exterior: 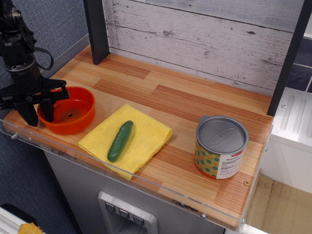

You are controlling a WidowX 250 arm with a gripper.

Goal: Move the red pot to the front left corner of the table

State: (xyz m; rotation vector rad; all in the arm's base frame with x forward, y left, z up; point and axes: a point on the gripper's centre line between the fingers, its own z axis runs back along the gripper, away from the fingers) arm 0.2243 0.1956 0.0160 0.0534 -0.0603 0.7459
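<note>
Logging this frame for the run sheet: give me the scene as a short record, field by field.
pot: red pot, upright at the front left of the table
tool: tool down at the pot's left rim, fingers spread astride it
cloth: yellow cloth right of the pot, near the front edge
on cloth: green cucumber, lying diagonally
can: patterned tin can with grey lid, front right

Even, soft light falls from above across the table (pixel 195 105), bright without harsh glare; the can (pixel 222 146) throws only a faint shadow toward 5 o'clock. The can's grey lid carries a mild sheen, and the acrylic edge at 6 o'clock catches pale reflections. Focus is sharp throughout, with the corner at 9 o'clock darker.
</note>
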